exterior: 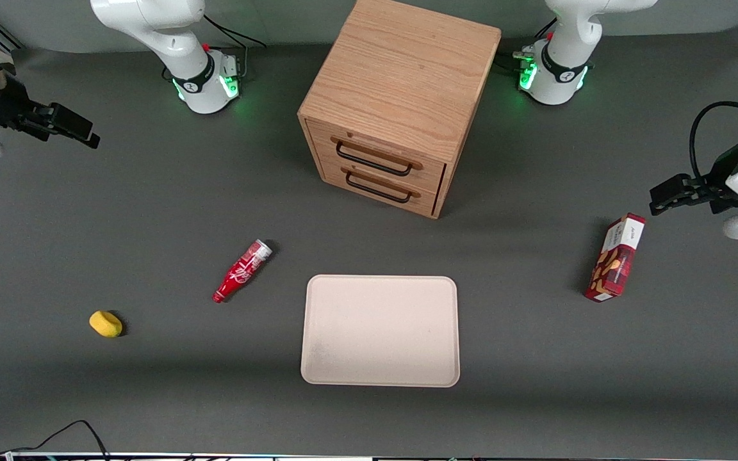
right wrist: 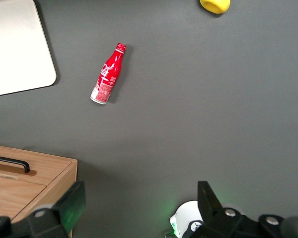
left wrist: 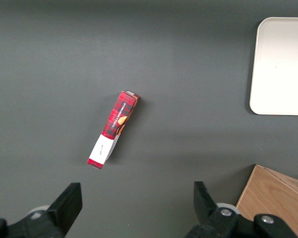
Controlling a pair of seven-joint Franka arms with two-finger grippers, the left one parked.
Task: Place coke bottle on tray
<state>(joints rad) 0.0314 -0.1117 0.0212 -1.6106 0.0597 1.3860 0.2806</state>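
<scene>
The tray (exterior: 380, 330) lies flat nearest the front camera, bare. Just beside it — slightly farther back, not touching — the coke bottle (exterior: 242, 271) lies on its side on the table (exterior: 151, 211). The gripper (right wrist: 138, 210) hangs high toward the working arm's end, well apart from the bottle — fingers (right wrist: 72, 204) spread wide, seemingly holding nothing.

Red coke bottle (exterior: 243, 270) with white script, beige tray (exterior: 380, 331), black claw (right wrist: 139, 208) — dark grey tabletop (exterior: 151, 211), yellow lump (exterior: 106, 324).

One coke bottle (exterior: 243, 270), one tray (exterior: 380, 330), one snack box (exterior: 615, 258), one yellow object (exterior: 106, 323), one two-drawer cabinet (exterior: 394, 102)
</scene>
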